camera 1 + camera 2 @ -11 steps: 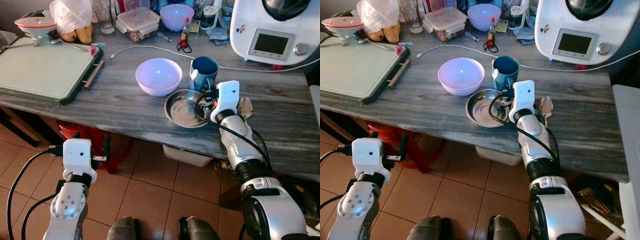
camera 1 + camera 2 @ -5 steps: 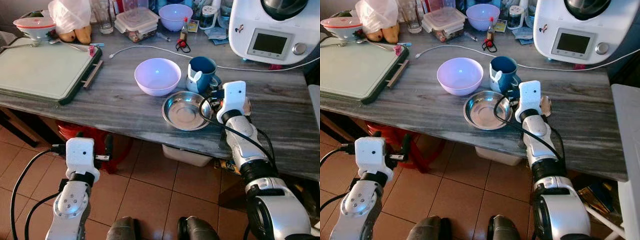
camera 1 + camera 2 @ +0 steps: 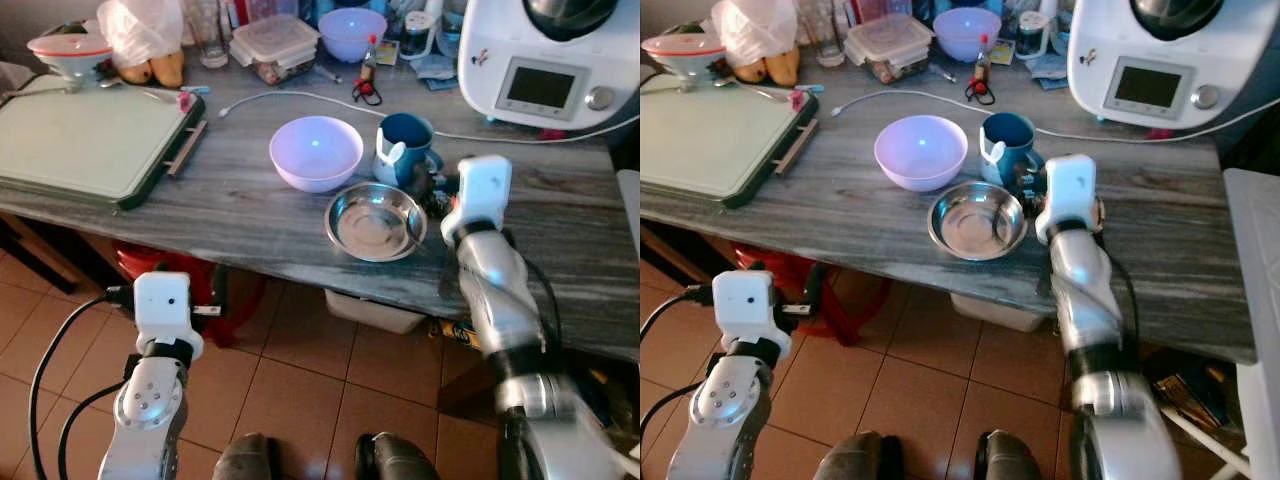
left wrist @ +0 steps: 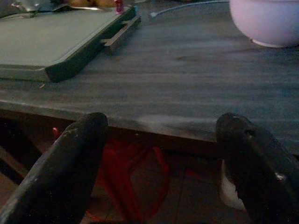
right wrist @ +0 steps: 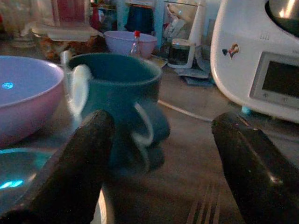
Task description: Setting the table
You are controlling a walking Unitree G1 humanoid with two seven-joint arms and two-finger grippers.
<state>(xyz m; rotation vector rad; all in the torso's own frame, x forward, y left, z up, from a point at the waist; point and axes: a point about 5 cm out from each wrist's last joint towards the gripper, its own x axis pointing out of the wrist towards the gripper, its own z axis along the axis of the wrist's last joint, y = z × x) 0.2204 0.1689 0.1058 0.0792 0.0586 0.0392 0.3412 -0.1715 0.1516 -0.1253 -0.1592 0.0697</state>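
Green cutting board: we see the flat pale-green rectangular board with a dark rim (image 3: 90,135) lying at the far left of the grey wood-grain table (image 3: 250,220).

Left gripper: we find our left gripper (image 4: 161,163) held low, in front of the table's near edge and over the terracotta tile floor (image 3: 310,380). Its two black fingers (image 4: 65,163) stand wide apart with nothing between them.

White cable: a thin white cable (image 3: 300,97) runs along the table behind the bowls.

Lilac bowl: the round lilac plastic bowl (image 3: 316,152) sits near the middle of the table, just behind and left of the steel bowl.

Steel bowl: the shallow round stainless-steel bowl (image 3: 375,220) rests near the table's front edge, apart from the lilac bowl and just in front of the mug. We make out our right gripper's black cable passing in front of its right rim.

Blue mug: the dark teal ceramic mug with a white decoration (image 5: 119,105) stands upright just behind the steel bowl.

Right gripper: our right gripper (image 5: 161,163) hovers above the table just right of the steel bowl, pointing toward the mug. Its fingers (image 5: 77,168) are spread apart and hold nothing.

Fork: metal tines (image 5: 203,212) lie on the table beneath the right gripper.

White appliance: a large white kitchen machine with a small screen (image 3: 545,60) stands at the far right rear.
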